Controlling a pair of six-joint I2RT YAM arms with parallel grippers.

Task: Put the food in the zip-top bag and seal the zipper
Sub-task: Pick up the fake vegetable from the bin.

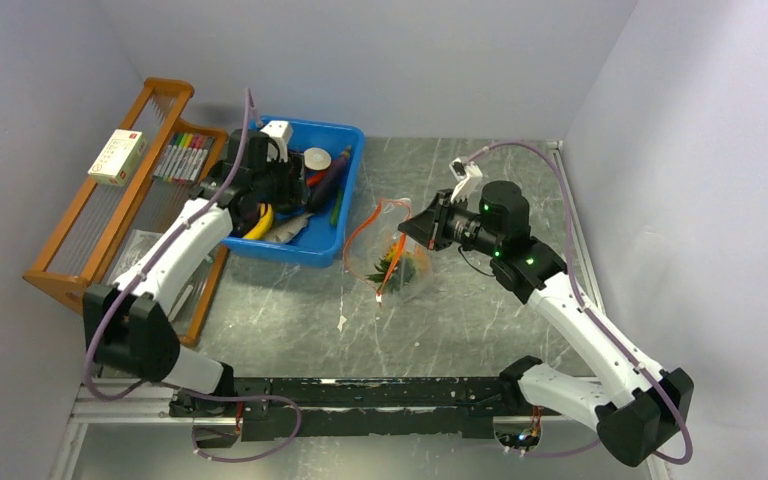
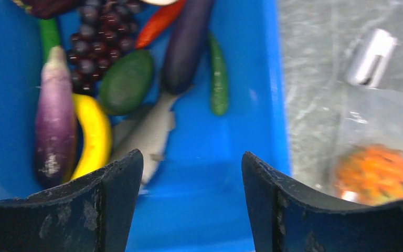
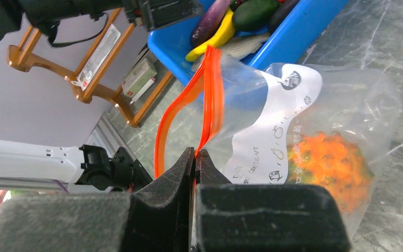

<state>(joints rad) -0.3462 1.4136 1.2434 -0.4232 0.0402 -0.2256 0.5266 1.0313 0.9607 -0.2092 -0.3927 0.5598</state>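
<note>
The clear zip-top bag (image 1: 392, 250) lies on the table right of the blue bin (image 1: 348, 140). An orange pineapple (image 3: 333, 163) sits inside it. My right gripper (image 3: 195, 152) is shut on the red zipper (image 3: 212, 89), holding the bag's mouth up and apart. My left gripper (image 2: 191, 154) hangs open over the bin with nothing between its fingers. More food fills the bin: dark red grapes (image 2: 92, 42), a pale purple eggplant (image 2: 55, 121), a yellow banana (image 2: 94, 136), a green avocado (image 2: 127, 81) and a dark eggplant (image 2: 186, 44).
A wooden rack (image 1: 80, 230) stands at the far left, with coloured markers (image 1: 182, 155) and a white box (image 1: 117, 157) on it. A grey fish-shaped piece (image 2: 147, 134) and a green chili (image 2: 219, 79) also lie in the bin. Walls close the table on three sides.
</note>
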